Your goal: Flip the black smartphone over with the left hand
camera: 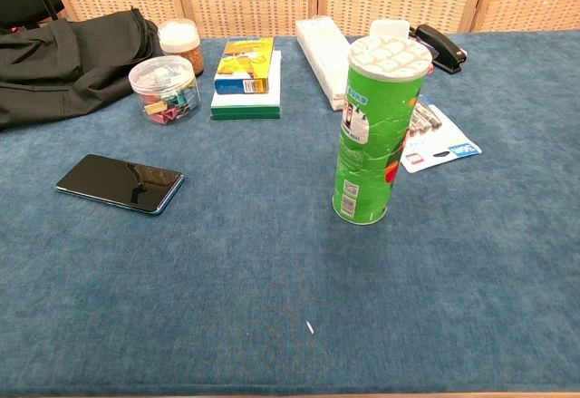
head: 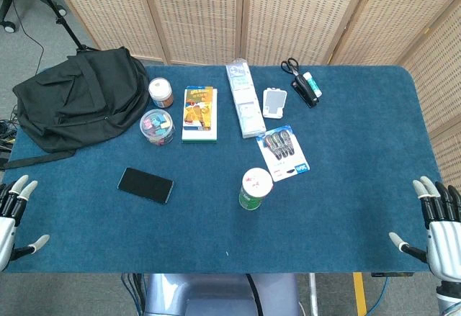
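The black smartphone (head: 145, 185) lies flat on the blue table, screen side up, left of centre; the chest view shows the smartphone (camera: 120, 183) with a glossy dark face and a blue rim. My left hand (head: 13, 215) hangs off the table's front left corner, fingers spread and empty, well to the left of the phone. My right hand (head: 434, 226) sits at the front right corner, fingers apart, holding nothing. Neither hand appears in the chest view.
A green tube can (camera: 371, 131) stands upright right of the phone. Behind the phone are a clip jar (head: 157, 127), a small lidded jar (head: 160, 92), stacked books (head: 199, 113) and a black backpack (head: 75, 96). Packaged small items, a stapler (head: 305, 91) and scissors (head: 290, 65) lie further right.
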Controlling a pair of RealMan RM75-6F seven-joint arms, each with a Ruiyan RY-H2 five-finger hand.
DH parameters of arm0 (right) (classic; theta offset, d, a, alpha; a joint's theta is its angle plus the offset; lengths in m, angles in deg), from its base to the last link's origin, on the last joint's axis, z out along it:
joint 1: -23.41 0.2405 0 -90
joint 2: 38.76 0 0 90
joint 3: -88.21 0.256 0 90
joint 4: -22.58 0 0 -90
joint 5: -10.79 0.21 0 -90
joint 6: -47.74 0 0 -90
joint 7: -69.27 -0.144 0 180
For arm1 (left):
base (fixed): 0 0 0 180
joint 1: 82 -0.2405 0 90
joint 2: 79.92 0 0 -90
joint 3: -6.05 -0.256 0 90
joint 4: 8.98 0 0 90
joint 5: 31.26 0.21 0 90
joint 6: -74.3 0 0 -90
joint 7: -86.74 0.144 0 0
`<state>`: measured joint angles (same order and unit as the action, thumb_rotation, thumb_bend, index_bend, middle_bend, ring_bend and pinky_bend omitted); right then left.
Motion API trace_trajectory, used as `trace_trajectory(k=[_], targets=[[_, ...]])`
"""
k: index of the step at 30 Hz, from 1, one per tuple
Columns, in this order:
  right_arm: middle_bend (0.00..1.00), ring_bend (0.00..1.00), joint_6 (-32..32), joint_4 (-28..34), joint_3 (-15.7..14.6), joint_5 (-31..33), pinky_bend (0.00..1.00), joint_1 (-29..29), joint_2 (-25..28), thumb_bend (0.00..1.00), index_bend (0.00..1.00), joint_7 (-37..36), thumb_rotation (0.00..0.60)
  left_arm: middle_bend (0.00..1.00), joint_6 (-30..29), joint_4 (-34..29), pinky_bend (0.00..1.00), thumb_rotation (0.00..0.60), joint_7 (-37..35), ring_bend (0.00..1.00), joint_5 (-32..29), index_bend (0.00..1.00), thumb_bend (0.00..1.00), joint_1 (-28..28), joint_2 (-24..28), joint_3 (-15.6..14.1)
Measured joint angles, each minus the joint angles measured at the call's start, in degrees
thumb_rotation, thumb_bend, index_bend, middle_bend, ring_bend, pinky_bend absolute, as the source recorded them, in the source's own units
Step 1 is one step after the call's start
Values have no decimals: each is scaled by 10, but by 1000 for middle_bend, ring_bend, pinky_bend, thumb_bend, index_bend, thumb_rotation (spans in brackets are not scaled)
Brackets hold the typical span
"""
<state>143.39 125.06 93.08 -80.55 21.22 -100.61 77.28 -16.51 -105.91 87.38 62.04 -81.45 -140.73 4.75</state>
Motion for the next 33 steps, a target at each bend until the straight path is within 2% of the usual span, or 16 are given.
trace_trajectory(k=[9, 13, 16, 18, 20, 25, 33], targets=[[0, 0, -2, 1, -1, 1, 0, 0, 2, 0, 55, -12, 600, 0, 21, 2, 0, 600, 9, 0, -4, 0, 74, 9, -2, 0], [0, 0, -2, 2, 1, 3, 0, 1, 3, 0, 55, -20, 600, 0, 61, 27, 0, 600, 9, 0, -5, 0, 93, 37, -24, 7], [0, 0, -4, 1, 1, 6, 0, 2, 4, 0, 55, -25, 600, 0, 108, 66, 0, 600, 7, 0, -2, 0, 195, 72, -55, 12], [0, 0, -5, 1, 2, 7, 0, 2, 4, 0, 55, -26, 600, 0, 143, 90, 0, 600, 13, 0, -2, 0, 338, 97, -78, 16], [0, 0, -5, 1, 3, 9, 0, 3, 4, 0, 55, -27, 600, 0, 169, 105, 0, 600, 27, 0, -4, 0, 390, 118, -98, 20], [0, 0, -8, -1, 5, 15, 0, 3, 7, 0, 55, -36, 600, 0, 223, 134, 0, 600, 68, 0, -25, 0, 384, 154, -151, 31], [0, 0, -11, -1, 6, 19, 0, 5, 10, 0, 55, -46, 600, 0, 248, 212, 0, 600, 59, 0, -38, 0, 387, 188, -226, 39]])
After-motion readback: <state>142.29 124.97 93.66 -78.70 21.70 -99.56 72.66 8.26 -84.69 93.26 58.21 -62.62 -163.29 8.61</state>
